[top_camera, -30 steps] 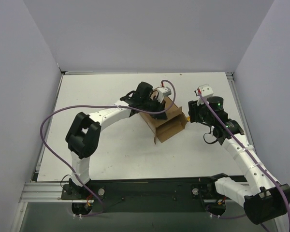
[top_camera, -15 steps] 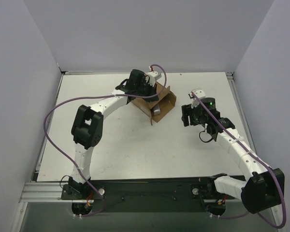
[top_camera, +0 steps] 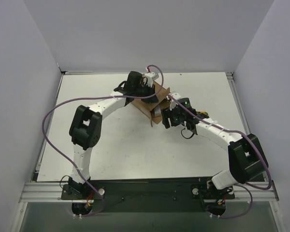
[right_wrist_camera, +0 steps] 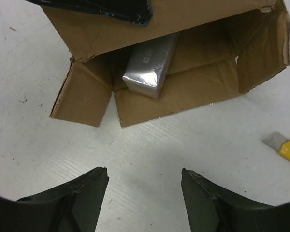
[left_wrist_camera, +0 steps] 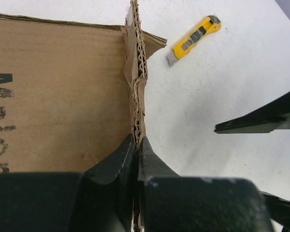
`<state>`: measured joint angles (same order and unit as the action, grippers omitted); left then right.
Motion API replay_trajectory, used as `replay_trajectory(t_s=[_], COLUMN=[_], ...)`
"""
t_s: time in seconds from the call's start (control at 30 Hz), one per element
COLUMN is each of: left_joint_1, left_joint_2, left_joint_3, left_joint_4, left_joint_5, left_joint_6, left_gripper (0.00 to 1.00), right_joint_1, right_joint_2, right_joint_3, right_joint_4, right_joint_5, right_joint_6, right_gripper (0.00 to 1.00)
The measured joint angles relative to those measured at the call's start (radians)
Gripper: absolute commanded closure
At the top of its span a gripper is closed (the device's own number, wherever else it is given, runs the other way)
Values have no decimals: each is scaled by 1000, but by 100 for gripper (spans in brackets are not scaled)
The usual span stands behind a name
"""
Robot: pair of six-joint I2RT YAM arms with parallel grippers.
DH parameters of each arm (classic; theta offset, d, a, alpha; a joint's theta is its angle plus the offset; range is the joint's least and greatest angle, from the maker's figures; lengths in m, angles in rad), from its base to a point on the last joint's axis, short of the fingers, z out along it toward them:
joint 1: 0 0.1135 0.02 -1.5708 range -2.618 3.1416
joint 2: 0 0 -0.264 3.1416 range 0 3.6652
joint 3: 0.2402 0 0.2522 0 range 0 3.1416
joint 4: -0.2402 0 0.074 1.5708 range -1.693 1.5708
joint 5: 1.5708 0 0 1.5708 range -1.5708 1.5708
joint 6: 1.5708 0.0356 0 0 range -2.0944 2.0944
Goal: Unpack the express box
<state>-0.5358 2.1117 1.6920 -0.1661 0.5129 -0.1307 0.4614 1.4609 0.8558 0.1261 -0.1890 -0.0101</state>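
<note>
Now showing the right gripper (right_wrist_camera: 144, 176) swung in from the table's right side, up to the open mouth of the express box (top_camera: 157, 104), jaws spread apart and holding nothing. Keeping the box at far centre of the white table (top_camera: 111, 140), tipped on its side, barely shifted since the frame before. Clamped by the left gripper (left_wrist_camera: 137, 145) on 1 corrugated brown wall, raw fluted edge ragged. Inside, lying on the lower wall, a silvery-grey oblong packet (right_wrist_camera: 150, 65) in glossy wrap. Near the box, apart, a slim yellow-and-black utility knife (left_wrist_camera: 193, 38).
</note>
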Motion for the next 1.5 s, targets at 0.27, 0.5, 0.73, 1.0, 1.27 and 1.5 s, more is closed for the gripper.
replay_trajectory(t_s=[0.27, 0.5, 0.73, 1.0, 1.27, 1.5], left_joint_1=[12, 41, 64, 69, 69, 69], left_joint_2=[-3, -3, -2, 0, 0, 0], left_joint_3=[-29, -69, -70, -69, -69, -69], left_joint_4=[22, 70, 72, 74, 74, 78], left_joint_5=[75, 154, 176, 177, 179, 183], left_joint_6=[-106, -201, -241, -259, -260, -269], left_gripper=[100, 100, 100, 100, 100, 100], right_joint_1=[10, 22, 38, 39, 48, 35], right_joint_2=[154, 319, 401, 420, 421, 421], right_joint_3=[79, 211, 297, 310, 309, 306], right_joint_4=[58, 92, 76, 68, 63, 67], right_joint_5=[32, 24, 12, 4, 39, 32], right_joint_6=[49, 66, 89, 121, 114, 118], right_gripper=[29, 29, 31, 35, 35, 32])
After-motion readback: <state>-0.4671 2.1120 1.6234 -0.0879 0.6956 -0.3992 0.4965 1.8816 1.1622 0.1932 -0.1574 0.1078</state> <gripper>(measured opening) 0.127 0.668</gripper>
